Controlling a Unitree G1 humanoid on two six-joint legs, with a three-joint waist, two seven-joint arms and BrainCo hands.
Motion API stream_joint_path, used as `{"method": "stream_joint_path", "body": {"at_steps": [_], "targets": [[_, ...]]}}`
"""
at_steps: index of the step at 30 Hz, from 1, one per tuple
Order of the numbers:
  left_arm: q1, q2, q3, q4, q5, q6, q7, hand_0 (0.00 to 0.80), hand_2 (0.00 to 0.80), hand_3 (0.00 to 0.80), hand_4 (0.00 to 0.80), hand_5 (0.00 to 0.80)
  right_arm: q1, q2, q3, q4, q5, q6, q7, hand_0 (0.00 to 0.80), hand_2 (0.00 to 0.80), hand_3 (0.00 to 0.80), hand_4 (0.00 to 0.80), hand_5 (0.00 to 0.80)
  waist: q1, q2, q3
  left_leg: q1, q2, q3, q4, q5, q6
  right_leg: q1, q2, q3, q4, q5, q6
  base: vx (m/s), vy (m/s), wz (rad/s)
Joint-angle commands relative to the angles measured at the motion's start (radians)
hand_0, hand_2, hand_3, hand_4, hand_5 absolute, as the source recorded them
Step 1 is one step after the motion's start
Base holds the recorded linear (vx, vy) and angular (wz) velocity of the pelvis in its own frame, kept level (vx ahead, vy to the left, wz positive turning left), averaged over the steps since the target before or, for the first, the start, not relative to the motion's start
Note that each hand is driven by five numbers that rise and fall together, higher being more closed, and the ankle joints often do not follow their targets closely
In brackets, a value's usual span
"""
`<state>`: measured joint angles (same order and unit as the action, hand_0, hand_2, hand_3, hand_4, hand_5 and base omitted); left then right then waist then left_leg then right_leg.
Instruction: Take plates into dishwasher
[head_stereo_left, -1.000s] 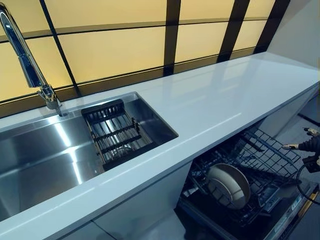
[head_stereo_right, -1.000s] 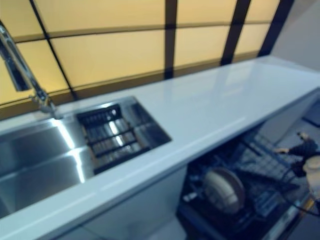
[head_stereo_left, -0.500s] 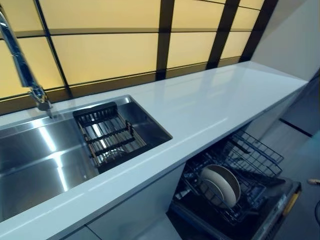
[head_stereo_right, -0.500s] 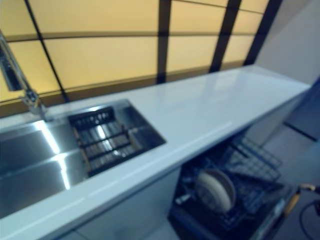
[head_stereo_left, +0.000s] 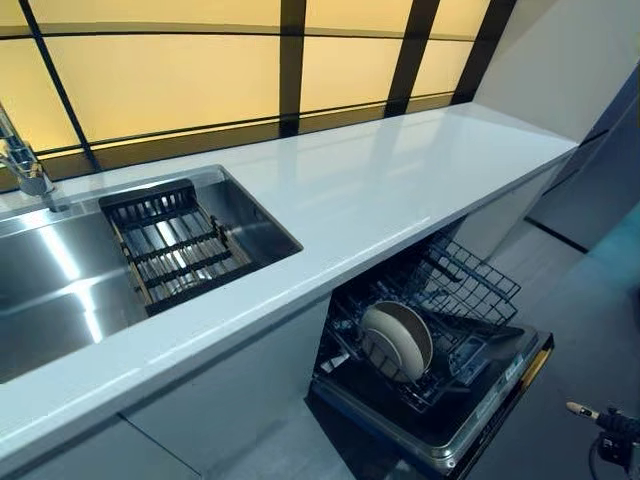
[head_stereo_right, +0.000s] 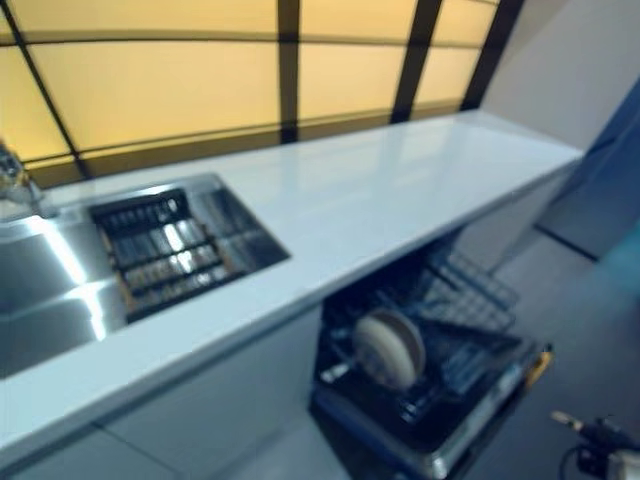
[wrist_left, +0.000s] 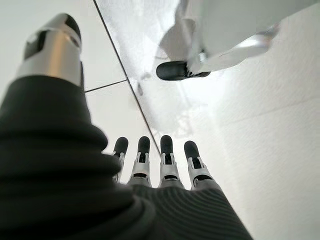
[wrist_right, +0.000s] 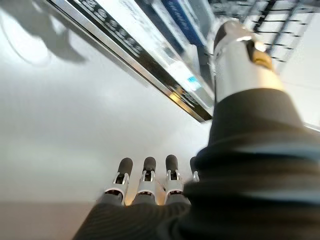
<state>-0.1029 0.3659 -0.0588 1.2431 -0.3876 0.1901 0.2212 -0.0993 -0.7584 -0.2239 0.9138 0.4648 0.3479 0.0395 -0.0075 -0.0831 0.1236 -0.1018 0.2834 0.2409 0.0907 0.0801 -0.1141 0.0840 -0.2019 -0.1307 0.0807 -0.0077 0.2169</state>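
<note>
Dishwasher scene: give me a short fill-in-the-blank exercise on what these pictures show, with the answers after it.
1. The plate stands on edge in the rack of the open ____.
2. The dark slatted drainer sits inside the steel ____.
3. The white countertop between sink and wall carries ____ plates.
4. The left hand and the right hand both hold ____.

Answers: dishwasher; sink; no; nothing
</note>
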Motion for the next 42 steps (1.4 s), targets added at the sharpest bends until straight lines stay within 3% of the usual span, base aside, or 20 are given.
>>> {"method": "stream_joint_path", "body": {"at_steps": [1,5,11,13,14,16,19,22,23,24,26,27,30,32,34,38,39,41,42], "targets": [[-0.062,0.06,0.022,0.054,-0.031,-0.034,0.044,0.0,0.0,0.0,0.0,0.0,-0.017,-0.002,-0.011,-0.005,0.046,-0.062,0.037,0.0,0.0,0.0,0.0,0.0,0.034,-0.059,0.014,-0.107,0.006,-0.037,0.126,-0.018,0.034,0.055,-0.052,0.008,0.046,0.024,-0.033,-0.147,-0.282,0.0],[-0.043,0.029,0.028,0.054,-0.013,-0.048,0.029,0.0,0.0,0.0,0.0,0.0,-0.006,-0.009,-0.018,-0.049,0.05,-0.049,0.043,0.0,0.0,0.0,0.0,0.0,0.035,-0.047,0.019,-0.099,0.023,-0.04,0.082,0.032,0.005,0.096,-0.029,-0.015,0.015,-0.043,-0.042,-0.082,-0.117,0.08],[-0.022,-0.004,0.03,0.029,0.023,-0.042,0.021,0.0,0.0,0.0,0.0,0.0,0.004,-0.001,-0.018,-0.146,0.054,-0.04,0.024,0.0,0.0,0.0,0.0,0.0,0.028,-0.021,0.015,-0.065,0.022,-0.045,-0.011,0.078,-0.018,0.106,-0.019,-0.026,0.013,-0.075,-0.058,-0.142,-0.134,0.05],[-0.009,-0.002,0.024,0.016,0.021,-0.041,0.036,0.0,0.0,0.0,0.0,0.0,0.004,-0.007,-0.01,-0.198,0.052,-0.033,0.016,0.0,0.0,0.0,0.0,0.0,0.029,-0.004,0.014,-0.062,0.031,-0.061,-0.064,0.122,-0.031,0.104,0.016,-0.02,0.034,-0.116,-0.085,-0.13,-0.21,0.01],[0.0,0.003,0.027,0.009,0.011,-0.04,0.039,0.0,0.0,0.0,0.0,0.0,0.002,-0.014,-0.003,-0.229,0.055,-0.025,0.011,0.0,0.0,0.0,0.0,0.0,0.036,0.006,0.016,-0.068,0.032,-0.091,-0.095,0.152,-0.039,0.103,0.042,-0.007,0.039,-0.134,-0.105,-0.092,-0.204,0.02],[0.015,0.005,0.04,0.002,-0.007,-0.044,0.036,0.0,0.0,0.0,0.0,0.0,0.001,-0.018,0.007,-0.257,0.052,-0.021,0.01,0.0,0.0,0.0,0.0,0.0,0.036,0.015,0.02,-0.065,0.041,-0.1,-0.132,0.177,-0.048,0.099,0.067,0.001,0.041,-0.14,-0.124,-0.084,-0.183,-0.02],[0.024,-0.011,0.075,-0.016,-0.048,-0.046,0.029,0.0,0.0,0.0,0.0,0.0,0.004,-0.005,0.018,-0.299,0.026,0.002,0.016,0.0,0.0,0.0,0.0,0.0,0.019,0.016,0.026,-0.071,0.05,-0.057,-0.157,0.185,-0.054,0.089,0.111,-0.013,-0.008,-0.101,-0.145,-0.181,-0.234,-0.03],[0.017,-0.033,0.072,-0.033,-0.052,-0.036,0.033,0.0,0.0,0.0,0.0,0.0,0.034,0.009,0.005,-0.3,0.04,-0.018,-0.012,0.0,0.0,0.0,0.0,0.0,-0.004,0.016,0.031,-0.066,0.045,0.042,-0.1,0.204,-0.054,0.091,0.128,-0.057,-0.05,-0.07,-0.153,-0.226,-0.176,0.26],[0.006,-0.042,0.069,-0.026,-0.048,-0.038,0.022,0.0,0.0,0.0,0.0,0.0,0.049,0.015,-0.01,-0.28,0.031,-0.036,-0.017,0.0,0.0,0.0,0.0,0.0,-0.024,0.005,0.032,-0.054,0.03,0.108,0.006,0.171,-0.044,0.079,0.124,-0.1,-0.062,-0.055,-0.171,-0.267,-0.184,0.74],[0.002,-0.043,0.068,-0.022,-0.048,-0.038,0.017,0.0,0.0,0.0,0.0,0.0,0.051,0.016,-0.013,-0.273,0.025,-0.041,-0.011,0.0,0.0,0.0,0.0,0.0,-0.027,0.003,0.03,-0.062,0.029,0.115,0.041,0.153,-0.038,0.073,0.123,-0.109,-0.067,-0.048,-0.175,-0.341,-0.2,1.12],[0.001,-0.06,0.066,-0.017,-0.049,-0.04,0.013,0.0,0.0,0.0,0.0,0.0,0.043,0.011,-0.016,-0.245,0.032,-0.049,-0.002,0.0,0.0,0.0,0.0,0.0,-0.034,-0.022,0.026,-0.045,-0.045,0.082,0.202,0.044,-0.007,0.047,0.106,-0.134,-0.085,-0.015,-0.19,-0.242,-0.083,0.57],[0.006,-0.067,0.071,-0.016,-0.045,-0.037,0.009,0.0,0.0,0.0,0.0,0.0,0.026,0.004,-0.014,-0.235,0.026,-0.042,0.003,0.0,0.0,0.0,0.0,0.0,-0.027,-0.033,0.019,-0.026,-0.113,0.037,0.257,-0.021,0.015,0.027,0.097,-0.128,-0.092,0.002,-0.192,-0.163,-0.007,-0.42],[0.024,-0.071,0.077,-0.005,-0.031,-0.049,-0.005,0.0,0.0,0.0,0.0,0.0,-0.003,0.012,0.004,-0.254,0.034,-0.008,-0.015,0.0,0.0,0.0,0.0,0.0,-0.024,-0.014,-0.005,0.077,-0.226,-0.032,0.153,-0.103,0.05,-0.003,0.12,-0.107,-0.078,0.006,-0.183,-0.109,0.067,-0.01],[0.021,-0.069,0.065,0.002,-0.02,-0.055,-0.006,0.0,0.0,0.0,0.0,0.0,0.005,0.044,0.014,-0.278,0.038,-0.012,-0.056,0.0,0.0,0.0,0.0,0.0,-0.034,0.014,-0.022,0.141,-0.247,-0.04,-0.032,-0.09,0.063,-0.024,0.142,-0.114,-0.063,0.008,-0.175,-0.074,0.099,0.36],[0.004,-0.067,0.046,0.018,-0.012,-0.062,0.001,0.0,0.0,0.0,0.0,0.0,0.035,0.088,0.014,-0.279,0.059,-0.05,-0.096,0.0,0.0,0.0,0.0,0.0,-0.038,0.015,-0.024,0.158,-0.271,-0.075,-0.105,-0.071,0.069,-0.035,0.154,-0.116,-0.072,0.023,-0.171,-0.077,-0.003,0.48],[0.006,-0.055,0.033,0.023,0.022,-0.068,0.001,0.0,0.0,0.0,0.0,0.0,0.043,0.093,0.003,-0.243,0.052,-0.051,-0.102,0.0,0.0,0.0,0.0,0.0,-0.035,0.007,-0.015,0.168,-0.285,-0.094,-0.139,-0.068,0.083,-0.064,0.157,-0.102,-0.067,0.044,-0.151,-0.074,-0.043,0.46],[0.007,-0.05,0.029,0.021,0.024,-0.068,0.004,0.0,0.0,0.0,0.0,0.0,0.046,0.093,-0.002,-0.238,0.068,-0.054,-0.109,0.0,0.0,0.0,0.0,0.0,-0.037,0.01,-0.012,0.169,-0.283,-0.106,-0.148,-0.065,0.092,-0.076,0.159,-0.081,-0.039,0.036,-0.152,-0.114,-0.072,0.07],[0.006,-0.039,0.021,0.029,0.016,-0.076,0.013,0.0,0.0,0.0,0.0,0.0,0.056,0.098,-0.011,-0.235,0.085,-0.067,-0.12,0.0,0.0,0.0,0.0,0.0,-0.045,0.011,-0.008,0.163,-0.284,-0.118,-0.149,-0.063,0.106,-0.103,0.138,-0.049,0.024,0.048,-0.14,-0.121,-0.098,-0.04],[0.009,-0.023,0.033,0.031,-0.004,-0.083,0.016,0.0,0.0,0.0,0.0,0.0,0.051,0.117,-0.002,-0.225,0.09,-0.078,-0.131,0.0,0.0,0.0,0.0,0.0,-0.037,0.015,-0.004,0.16,-0.27,-0.095,-0.148,-0.055,0.115,-0.117,0.081,-0.053,0.086,0.068,-0.11,-0.132,-0.17,-0.16]]}}
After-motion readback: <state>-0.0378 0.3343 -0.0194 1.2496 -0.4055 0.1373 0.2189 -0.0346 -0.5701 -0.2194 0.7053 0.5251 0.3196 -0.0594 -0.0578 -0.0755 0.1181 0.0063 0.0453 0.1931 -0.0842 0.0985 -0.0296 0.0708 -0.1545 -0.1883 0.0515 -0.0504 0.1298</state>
